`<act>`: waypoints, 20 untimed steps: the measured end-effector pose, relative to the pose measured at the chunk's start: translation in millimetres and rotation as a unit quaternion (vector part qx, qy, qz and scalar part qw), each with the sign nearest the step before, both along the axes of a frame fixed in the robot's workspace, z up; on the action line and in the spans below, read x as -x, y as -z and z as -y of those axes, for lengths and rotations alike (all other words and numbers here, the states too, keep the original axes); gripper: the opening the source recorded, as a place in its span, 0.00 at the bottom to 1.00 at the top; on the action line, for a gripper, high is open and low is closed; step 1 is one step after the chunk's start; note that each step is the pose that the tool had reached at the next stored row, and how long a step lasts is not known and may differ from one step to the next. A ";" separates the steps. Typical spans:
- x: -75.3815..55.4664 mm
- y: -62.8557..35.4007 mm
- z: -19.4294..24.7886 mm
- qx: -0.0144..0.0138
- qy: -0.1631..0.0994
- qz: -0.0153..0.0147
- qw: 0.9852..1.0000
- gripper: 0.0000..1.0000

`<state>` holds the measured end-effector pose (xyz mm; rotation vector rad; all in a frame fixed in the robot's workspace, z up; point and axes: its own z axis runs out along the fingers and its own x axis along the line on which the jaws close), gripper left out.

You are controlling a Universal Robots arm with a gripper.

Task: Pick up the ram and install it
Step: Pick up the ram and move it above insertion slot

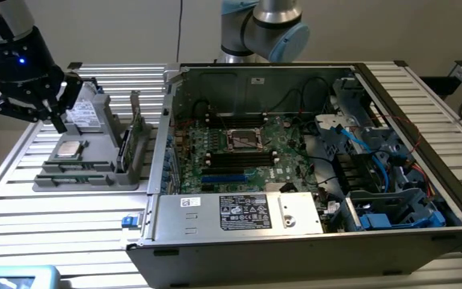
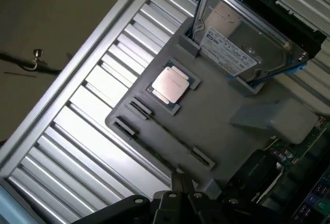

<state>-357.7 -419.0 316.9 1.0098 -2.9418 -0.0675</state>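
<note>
Closest to me stands the open computer case (image 1: 295, 259) on the slatted surface (image 1: 55, 211), its labelled metal panel (image 1: 239, 212) facing front. Behind that panel the motherboard (image 1: 295, 135) lies flat, with black slots (image 1: 239, 159) beside the socket. At about nine o'clock from the case in the exterior view sits a grey tray (image 1: 62, 183). The two ram sticks stand on their long edges along the tray's six o'clock side, thin and green. Along the tray's three o'clock side, toward the case, is a taller green card (image 1: 139, 135) with a metal bracket. Further back on the tray a processor (image 1: 69, 149) lies flat, and at its twelve o'clock a hard drive (image 1: 86, 111) leans in its cradle. The gripper (image 1: 57, 127) hangs above the tray's far ten o'clock corner, next to the drive. Its fingers are pressed together on nothing, and it is well apart from the ram. The wrist view looks past the gripper (image 2: 180, 188) onto the processor (image 2: 170, 84) and the drive (image 2: 242, 38). The ram looks light and stiff but easy to crack if bent. I'd say it wants a pinch across its two flat faces near mid-length along the upper edge, clear of the contact edge. Farthest back, the arm (image 1: 263, 30) rises at twelve o'clock behind the case.
</note>
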 end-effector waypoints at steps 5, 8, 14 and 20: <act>0.0 0.2 0.0 0.000 -0.045 0.000 0.999 0.11; 0.0 0.3 0.0 0.000 -0.072 0.000 0.997 0.11; 0.0 0.4 0.0 0.000 -0.127 0.000 0.992 0.11; 0.0 0.7 0.0 0.000 -0.181 0.000 0.983 0.11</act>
